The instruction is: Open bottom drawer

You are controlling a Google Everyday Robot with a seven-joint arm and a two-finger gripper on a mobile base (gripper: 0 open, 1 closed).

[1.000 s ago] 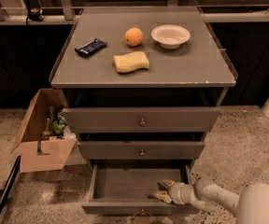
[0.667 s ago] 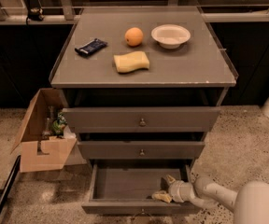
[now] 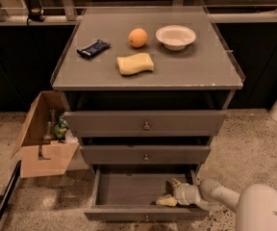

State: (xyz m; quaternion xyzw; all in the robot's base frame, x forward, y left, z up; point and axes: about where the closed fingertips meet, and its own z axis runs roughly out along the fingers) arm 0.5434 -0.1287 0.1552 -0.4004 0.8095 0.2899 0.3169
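Note:
The bottom drawer (image 3: 124, 212) of the grey cabinet stands pulled out, and its grey inside (image 3: 129, 189) is bare. Its small brass knob (image 3: 145, 219) shows at the lower edge of the front. My gripper (image 3: 170, 192) is inside the drawer at its right end, just behind the front panel. It is open and empty, with one finger (image 3: 175, 182) up and the other (image 3: 166, 202) low. My white arm (image 3: 218, 194) reaches in from the lower right.
The middle drawer (image 3: 145, 154) and top drawer (image 3: 145, 123) are partly open. On the cabinet top lie an orange (image 3: 138, 37), a white bowl (image 3: 175, 36), a yellow sponge (image 3: 135, 63) and a dark snack bar (image 3: 93, 48). An open cardboard box (image 3: 44, 153) stands on the floor at the left.
My gripper has shifted slightly left and deeper inside the drawer. The drawer stays pulled out about as far as before.

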